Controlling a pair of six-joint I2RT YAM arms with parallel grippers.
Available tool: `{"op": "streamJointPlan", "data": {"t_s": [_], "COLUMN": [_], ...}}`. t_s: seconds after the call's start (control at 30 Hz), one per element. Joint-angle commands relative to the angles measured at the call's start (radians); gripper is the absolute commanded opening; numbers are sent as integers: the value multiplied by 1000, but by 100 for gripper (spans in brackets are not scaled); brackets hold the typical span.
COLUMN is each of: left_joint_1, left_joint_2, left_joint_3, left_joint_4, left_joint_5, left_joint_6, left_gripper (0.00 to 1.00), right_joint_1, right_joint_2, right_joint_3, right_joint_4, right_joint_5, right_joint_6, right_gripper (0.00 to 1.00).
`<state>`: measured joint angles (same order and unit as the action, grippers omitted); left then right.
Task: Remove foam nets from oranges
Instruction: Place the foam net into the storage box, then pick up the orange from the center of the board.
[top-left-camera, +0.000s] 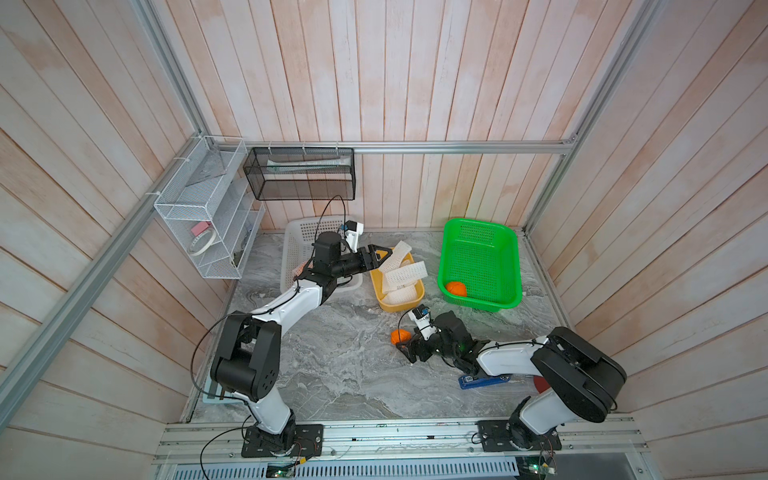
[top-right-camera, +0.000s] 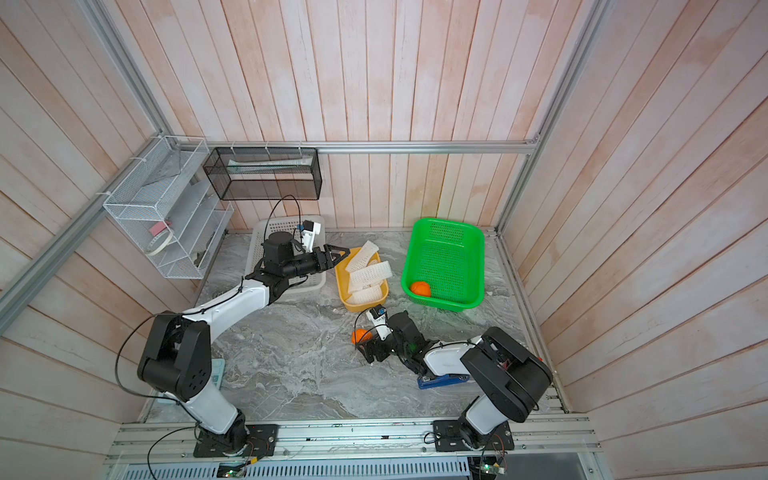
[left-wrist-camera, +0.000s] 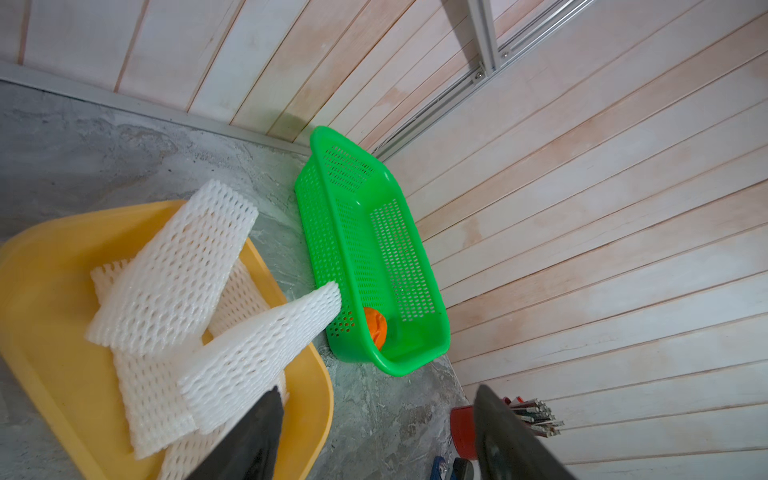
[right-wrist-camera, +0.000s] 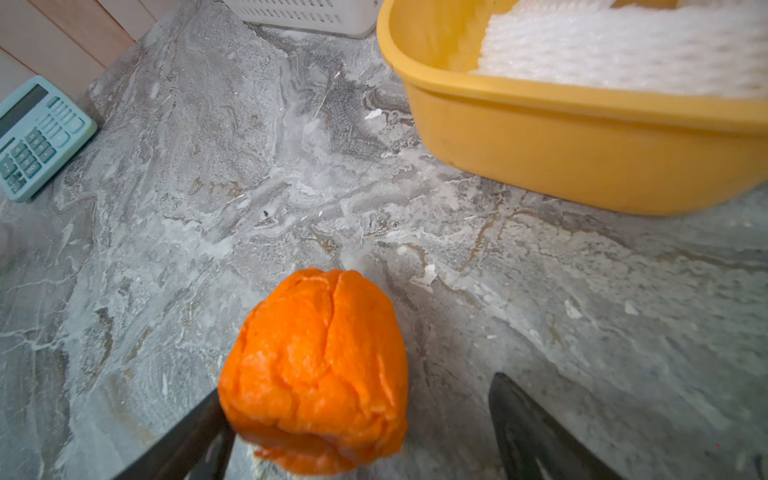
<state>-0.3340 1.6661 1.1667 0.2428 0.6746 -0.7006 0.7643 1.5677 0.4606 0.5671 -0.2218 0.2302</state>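
Left claw (left-wrist-camera: 376, 399): jaws wide apart, nothing between them. It hangs over the yellow tub (top-left-camera: 400, 308). One finger (left-wrist-camera: 253, 440) lies against the end of a net in the left wrist view; whether it touches cannot be told.

Right claw (right-wrist-camera: 357, 386): jaws spread, low over the table (top-left-camera: 340, 365). One finger (right-wrist-camera: 195, 436) is against a bare orange (right-wrist-camera: 316, 370); the other finger stands clear of it. No grip.

Nets (top-left-camera: 401, 274): several white mesh sleeves, all heaped in the yellow tub, none on fruit. One leans out over the far rim; another pokes over the side towards the green basket (top-left-camera: 478, 306).

Oranges: the bare one at the right claw sits on the table, near the tub's front corner in both top views. A second bare orange (top-left-camera: 456, 288) lies in the near left corner of the green basket.

Other items: a white basket (top-left-camera: 297, 237) stands behind the left arm, just beside the tub. A calculator (right-wrist-camera: 39, 133) lies at the table's left edge.
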Motion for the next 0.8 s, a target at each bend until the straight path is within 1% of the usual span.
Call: {"op": "streamJointPlan", "data": {"t_s": [0.0,0.1,0.2,0.37,0.4,0.47,0.57,0.67,0.77], "left_joint_1": [7,16,29,58,68,93,137,186,232], "left_joint_2": [-72,-143,-209,-300,-316,-350,-394,-439,-469], "left_joint_3": [-14,-39,-51,-106,-126,-175,-221,-245,-237], "left_joint_4": [-3,0,-56,-133,-131,-117,-148,-194,-265], "left_joint_5": [-27,-46,-81,-120,-121,-112,-112,-115,-136], "left_joint_6": [-5,16,56,116,118,113,113,138,182], "left_gripper": [75,75,75,76,76,76,76,76,76], "right_joint_1": [6,6,6,6,6,6,6,7,5], "right_joint_2": [32,57,63,52,47,29,-29,-125,-241], "right_joint_3": [31,43,39,45,48,53,42,35,43], "right_joint_4": [38,38,57,63,53,32,11,-44,-142], "right_joint_5": [14,12,13,10,17,29,46,75,138], "right_joint_6": [-17,-15,-7,-15,-18,-26,-28,-26,-10], "right_gripper": [90,86,81,62,59,59,59,59,59]}}
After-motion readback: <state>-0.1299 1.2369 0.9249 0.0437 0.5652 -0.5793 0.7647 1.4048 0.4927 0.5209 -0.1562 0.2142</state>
